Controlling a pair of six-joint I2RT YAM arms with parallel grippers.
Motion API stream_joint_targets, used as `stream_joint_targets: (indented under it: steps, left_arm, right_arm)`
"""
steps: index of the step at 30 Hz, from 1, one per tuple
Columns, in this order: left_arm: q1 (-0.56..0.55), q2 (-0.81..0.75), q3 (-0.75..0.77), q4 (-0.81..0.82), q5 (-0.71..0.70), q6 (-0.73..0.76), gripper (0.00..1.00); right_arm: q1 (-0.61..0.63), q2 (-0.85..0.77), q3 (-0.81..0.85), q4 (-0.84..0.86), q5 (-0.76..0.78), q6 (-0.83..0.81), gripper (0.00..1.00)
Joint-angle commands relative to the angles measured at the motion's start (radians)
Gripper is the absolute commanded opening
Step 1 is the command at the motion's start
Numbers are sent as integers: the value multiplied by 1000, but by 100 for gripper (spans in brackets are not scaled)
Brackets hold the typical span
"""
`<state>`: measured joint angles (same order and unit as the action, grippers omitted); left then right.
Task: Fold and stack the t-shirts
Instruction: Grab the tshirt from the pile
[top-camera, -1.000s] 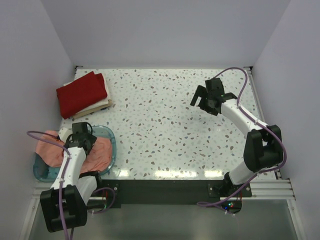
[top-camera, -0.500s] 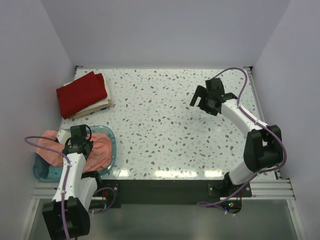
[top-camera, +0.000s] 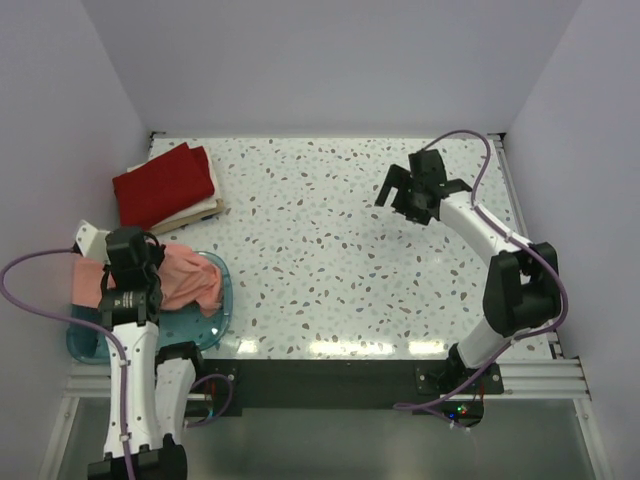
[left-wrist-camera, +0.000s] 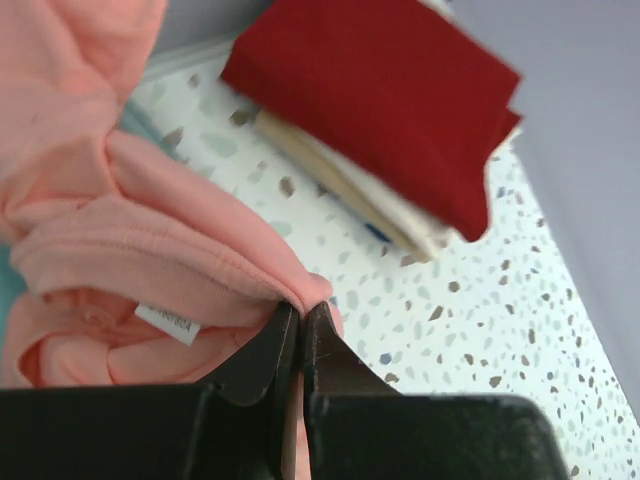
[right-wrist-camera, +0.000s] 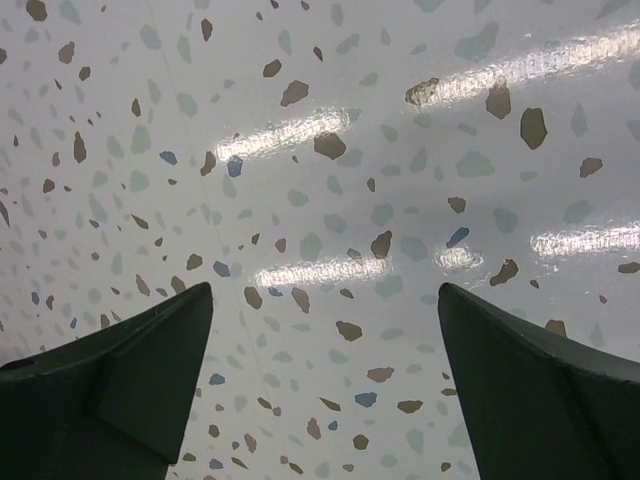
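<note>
A crumpled salmon-pink t-shirt (top-camera: 185, 280) hangs over the blue tub (top-camera: 215, 318) at the near left, lifted by my left gripper (top-camera: 135, 262), which is shut on a fold of it. In the left wrist view the two black fingertips pinch the pink cloth (left-wrist-camera: 150, 250) right at my left gripper's (left-wrist-camera: 302, 312) tip. At the far left lies a folded deep red t-shirt (top-camera: 160, 185) on top of a folded cream-white one (top-camera: 195, 212); both show in the left wrist view too, red (left-wrist-camera: 380, 90) above cream (left-wrist-camera: 350, 190). My right gripper (top-camera: 412, 195) hovers open over bare table at the right, its jaws (right-wrist-camera: 325, 300) wide apart with nothing between.
White walls close in the speckled table (top-camera: 330, 260) on three sides. The translucent blue tub sits at the table's near-left corner, beside the left arm's base. A purple cable (top-camera: 30, 290) loops out from the left arm.
My left gripper closed on the pink t-shirt and rose and moved slightly forward, pulling the cloth up out of the tub. The right gripper shifted slightly.
</note>
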<state>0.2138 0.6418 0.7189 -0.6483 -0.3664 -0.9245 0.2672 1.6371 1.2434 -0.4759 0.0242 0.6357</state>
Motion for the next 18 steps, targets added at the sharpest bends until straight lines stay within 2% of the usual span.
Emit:
stream_joint_targets:
  steps: [1, 6, 11, 13, 18]
  left_arm:
    - [2, 1, 125, 246, 50, 166, 0]
    - [2, 137, 258, 383, 275, 343, 0]
    - [-7, 278, 392, 490, 565, 372, 0]
    - [-30, 334, 457, 533, 639, 377, 0]
    - [-206, 456, 631, 558, 684, 444, 0]
  right_arm:
    - [-5, -3, 68, 60, -21, 1, 97]
    - [-5, 7, 93, 71, -20, -7, 97]
    - [-9, 4, 116, 71, -9, -19, 97]
    - [-13, -2, 120, 72, -3, -24, 97]
    - [-25, -19, 134, 72, 13, -31, 98]
